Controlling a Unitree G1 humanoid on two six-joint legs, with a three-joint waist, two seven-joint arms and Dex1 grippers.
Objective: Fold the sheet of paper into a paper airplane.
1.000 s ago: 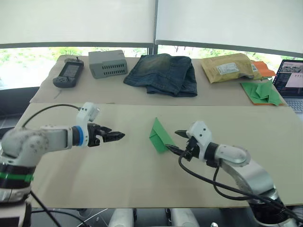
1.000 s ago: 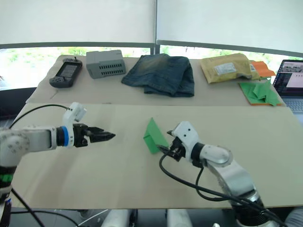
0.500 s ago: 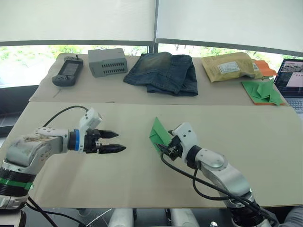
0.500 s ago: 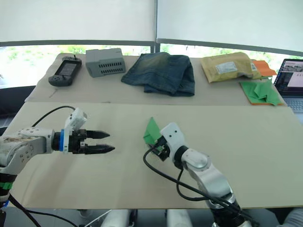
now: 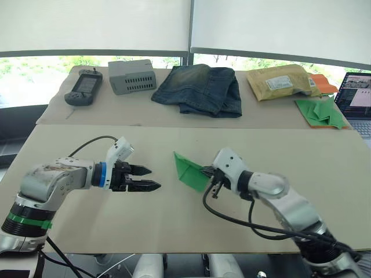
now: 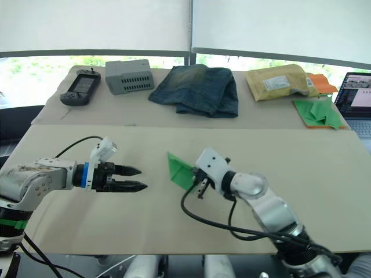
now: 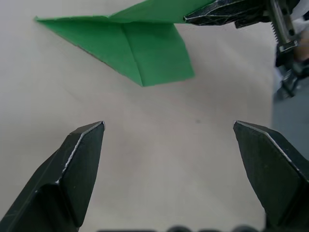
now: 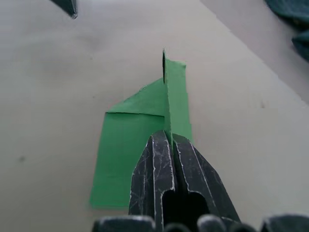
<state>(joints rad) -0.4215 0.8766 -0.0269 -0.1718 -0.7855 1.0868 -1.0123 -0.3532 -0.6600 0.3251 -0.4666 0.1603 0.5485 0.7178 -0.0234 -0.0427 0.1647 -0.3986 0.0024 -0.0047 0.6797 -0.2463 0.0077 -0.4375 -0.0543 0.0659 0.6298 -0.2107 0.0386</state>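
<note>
The paper (image 5: 190, 172) now lies lower and more spread toward the robot's left than half a second ago, when it stood as a narrow upright flap against the right end effector (image 5: 210, 172); one pointed panel rests on the worktop (image 5: 174, 226) while a folded flap rises from it, pinched between the closed right fingers, as the right wrist view shows. The right arm has swung outward, drawing the paper flatter, and the left end effector (image 5: 152, 178) has come nearer the paper's tip with its fingers spread apart and empty, aimed at the green point but not touching it. This reads as a mid-fold step: creases are already in, the shape is pointed, yet it is not a narrow wedge, so more folds seem to remain, and the left end effector looks set to pin or take the free corner. Room is generous: the near worktop is bare around the paper, with its front edge well off and open surface on both sides of the arms. The far worktop carries a handheld device (image 5: 83, 90), a grey box (image 5: 132, 76), jeans (image 5: 200, 88), a padded envelope (image 5: 280, 81), a heap of green paper (image 5: 320, 112) and a laptop (image 5: 357, 97), all well apart from the work.
</note>
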